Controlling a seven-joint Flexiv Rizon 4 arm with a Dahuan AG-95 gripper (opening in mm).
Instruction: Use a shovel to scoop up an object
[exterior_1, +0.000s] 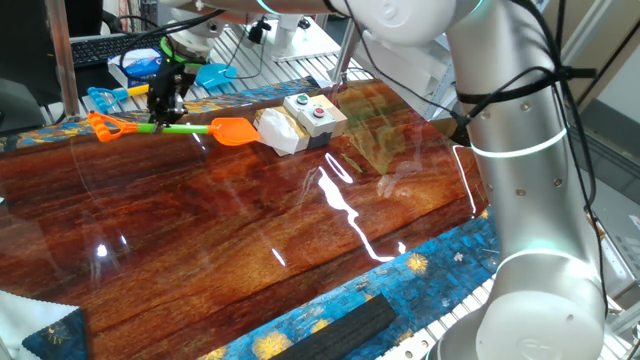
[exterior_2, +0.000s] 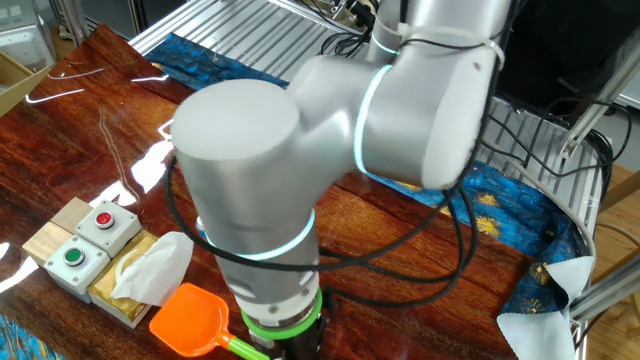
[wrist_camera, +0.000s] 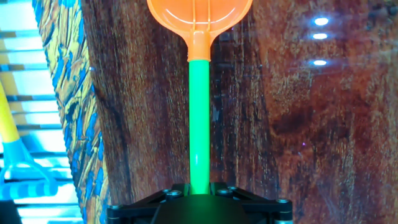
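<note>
Here, gripper (exterior_1: 166, 92) clamped narrowly on shovel (exterior_1: 190, 128) by its green shaft. Orange blade touching white crumpled object (exterior_1: 277, 131), itself resting against beige button box (exterior_1: 312, 118).

We saw a robotics lab: a big grey robot arm (exterior_1: 530, 190) stood over a glossy wooden table (exterior_1: 250, 240) mounted on a slotted aluminium frame (exterior_2: 240, 30). At the back left beyond the table sat a keyboard (exterior_1: 100, 48), and cables (exterior_2: 520, 130) trailed off the arm.
</note>
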